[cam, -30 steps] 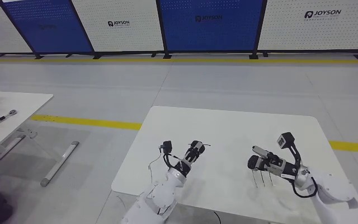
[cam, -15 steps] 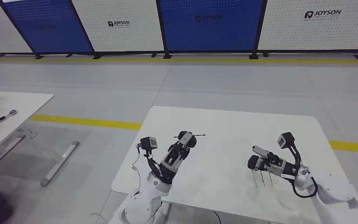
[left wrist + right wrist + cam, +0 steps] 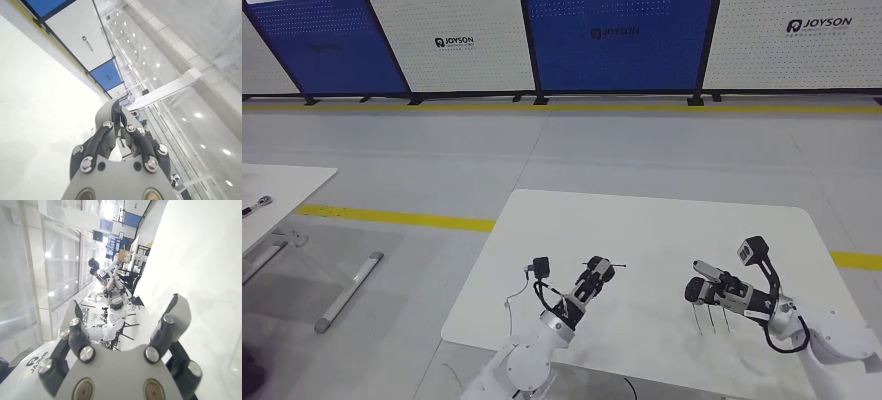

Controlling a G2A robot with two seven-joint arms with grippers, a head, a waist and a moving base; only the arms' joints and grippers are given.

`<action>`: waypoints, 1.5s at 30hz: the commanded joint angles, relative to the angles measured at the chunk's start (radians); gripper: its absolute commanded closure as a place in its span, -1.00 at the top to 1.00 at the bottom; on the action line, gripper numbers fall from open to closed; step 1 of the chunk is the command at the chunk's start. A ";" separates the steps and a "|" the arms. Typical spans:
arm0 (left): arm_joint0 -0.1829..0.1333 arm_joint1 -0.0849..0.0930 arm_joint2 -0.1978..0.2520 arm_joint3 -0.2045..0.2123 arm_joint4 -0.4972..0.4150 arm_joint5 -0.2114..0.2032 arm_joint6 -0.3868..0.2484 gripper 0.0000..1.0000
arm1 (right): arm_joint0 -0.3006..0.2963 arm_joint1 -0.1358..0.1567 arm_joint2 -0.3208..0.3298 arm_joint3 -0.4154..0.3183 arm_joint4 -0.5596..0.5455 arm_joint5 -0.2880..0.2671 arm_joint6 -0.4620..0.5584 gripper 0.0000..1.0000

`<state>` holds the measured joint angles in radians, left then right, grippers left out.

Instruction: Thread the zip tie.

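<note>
1. Top camera: mounted above my arms, well back. It faces down and forward over the white bench [image 3: 662, 215] to the floor [image 3: 542, 150] and the blue-and-white panels [image 3: 617, 45] beyond. Both arms enter from the near edge.
2. Left wrist camera: close behind my left tool [image 3: 117, 108], pitched upward. It looks along the bench to those same panels, then up to the ceiling lights [image 3: 157, 65].
3. Right wrist camera: close behind my right tool [image 3: 125, 300], rolled so the bench stands on edge. It faces across the bench toward my left arm [image 3: 113, 321].
4. Overlap: all three see the bench. Top and left wrist both see the panels. Top and right wrist both see the left arm.
</note>
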<state>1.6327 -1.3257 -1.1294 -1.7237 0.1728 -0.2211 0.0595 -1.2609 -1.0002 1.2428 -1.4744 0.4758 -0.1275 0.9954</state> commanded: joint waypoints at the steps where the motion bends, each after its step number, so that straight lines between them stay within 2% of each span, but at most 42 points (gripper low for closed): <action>1: -0.018 -0.003 0.011 0.048 0.011 0.004 0.022 -1.00 | 0.000 0.000 0.000 0.000 0.000 0.000 0.000 1.00; 4: -0.032 -0.006 0.021 0.087 0.015 -0.005 0.045 -1.00 | 0.000 0.000 0.000 0.000 0.000 0.000 0.000 1.00; 5: -0.032 -0.006 0.026 0.089 -0.007 -0.016 0.031 -1.00 | 0.000 0.000 0.000 0.000 0.000 0.000 0.000 1.00; 6: -0.028 -0.006 0.035 0.083 -0.065 -0.035 -0.027 -1.00 | 0.000 0.000 0.000 0.000 0.000 0.000 0.000 1.00; 17: -0.028 -0.006 0.035 0.083 -0.065 -0.035 -0.027 -1.00 | 0.000 0.000 0.000 0.000 0.000 0.000 0.000 1.00; 20: -0.028 -0.006 0.035 0.083 -0.065 -0.035 -0.027 -1.00 | -0.005 0.005 0.001 -0.040 -0.107 0.008 -0.025 1.00; 22: -0.028 -0.006 0.035 0.083 -0.065 -0.035 -0.027 -1.00 | 0.005 0.017 0.013 -0.074 -0.187 0.057 0.047 1.00; 29: -0.028 -0.006 0.035 0.083 -0.065 -0.035 -0.027 -1.00 | -0.030 0.061 0.144 -0.226 -0.363 0.140 0.197 1.00; 30: -0.028 -0.006 0.035 0.083 -0.065 -0.035 -0.027 -1.00 | -0.035 0.066 0.155 -0.247 -0.381 0.149 0.219 1.00; 33: -0.028 -0.006 0.035 0.083 -0.065 -0.035 -0.027 -1.00 | -0.023 0.082 0.166 -0.291 -0.441 0.144 0.378 1.00; 45: -0.028 -0.006 0.035 0.083 -0.065 -0.035 -0.027 -1.00 | -0.012 0.084 0.176 -0.281 -0.437 0.147 0.384 1.00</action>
<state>1.6046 -1.3321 -1.0939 -1.6410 0.1082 -0.2559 0.0325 -1.2729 -0.9160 1.4191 -1.7554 0.0389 0.0199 1.3793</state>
